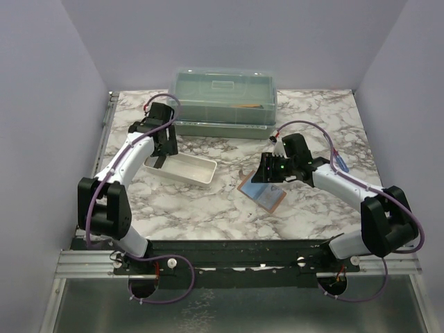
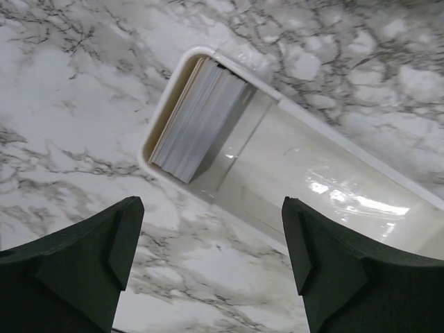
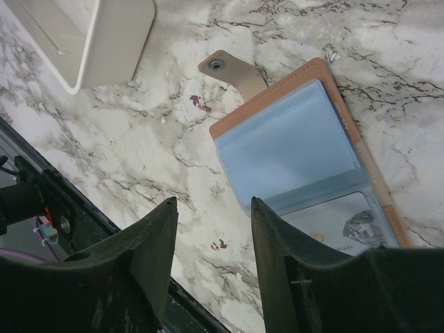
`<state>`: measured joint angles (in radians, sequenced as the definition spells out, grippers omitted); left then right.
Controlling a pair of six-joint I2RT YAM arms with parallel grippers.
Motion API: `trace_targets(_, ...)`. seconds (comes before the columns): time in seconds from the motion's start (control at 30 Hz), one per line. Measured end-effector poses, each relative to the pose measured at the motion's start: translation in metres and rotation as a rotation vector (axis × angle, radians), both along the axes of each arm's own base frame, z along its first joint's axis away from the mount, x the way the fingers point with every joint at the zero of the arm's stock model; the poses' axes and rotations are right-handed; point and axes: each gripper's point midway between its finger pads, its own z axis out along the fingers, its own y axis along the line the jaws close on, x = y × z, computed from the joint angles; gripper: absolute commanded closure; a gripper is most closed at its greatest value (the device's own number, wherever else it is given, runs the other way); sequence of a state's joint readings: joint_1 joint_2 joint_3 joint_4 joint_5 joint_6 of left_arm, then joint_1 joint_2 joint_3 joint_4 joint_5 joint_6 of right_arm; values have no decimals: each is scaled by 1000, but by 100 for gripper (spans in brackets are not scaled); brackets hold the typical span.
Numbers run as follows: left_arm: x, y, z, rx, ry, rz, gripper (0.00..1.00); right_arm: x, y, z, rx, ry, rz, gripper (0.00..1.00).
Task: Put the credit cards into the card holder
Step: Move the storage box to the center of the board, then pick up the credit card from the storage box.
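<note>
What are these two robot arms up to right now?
The left gripper hovers open by the white tray, where a stack of credit cards stands at one end. The right gripper hangs open above the card holder, which lies unfolded on the marble table. One card already seems tucked in its lower pocket.

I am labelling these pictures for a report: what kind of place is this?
Probably a robot test cell, not a home. A left arm and a right arm are bolted to a metal rail at the edge of a marble-pattern table, and plain pale walls enclose it on three sides.
</note>
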<state>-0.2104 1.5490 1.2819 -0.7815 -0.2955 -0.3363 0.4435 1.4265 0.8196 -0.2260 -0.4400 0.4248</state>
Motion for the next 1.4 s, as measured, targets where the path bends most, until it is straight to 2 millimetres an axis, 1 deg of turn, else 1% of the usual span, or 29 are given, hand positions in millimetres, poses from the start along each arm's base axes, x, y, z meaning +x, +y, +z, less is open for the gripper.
trace_targets(0.1,0,12,-17,91,67,-18,14,0,0,-1,0,3,2,50)
trace_targets(0.2,2,21,-32,162,116,-31,23,-1,0,-1,0,4,2,50)
trace_targets(0.3,9,28,-40,219,144,-35,26,-1,0,-1,0,6,3,50)
trace_targets(0.4,12,31,-44,242,151,-34,32,-1,0,-1,0,6,3,50)
trace_targets(0.67,15,31,-46,244,146,-36,39,-2,2,-2,6,18,13,50)
trace_targets(0.77,17,30,-48,243,145,-35,45,-2,2,-5,4,27,14,50)
trace_targets(1.0,17,26,-66,257,183,-48,46,-2,3,-5,2,24,19,50)
trace_targets(1.13,17,27,-67,273,182,-49,47,-2,3,-8,-1,32,20,50)
trace_targets(1.17,17,27,-67,279,181,-46,49,-2,3,-8,-1,32,20,50)
trace_targets(1.3,17,34,-66,319,175,-30,70,-2,3,-8,1,32,22,50)
trace_targets(1.4,17,36,-64,345,170,-27,72,-2,3,-8,1,33,22,50)
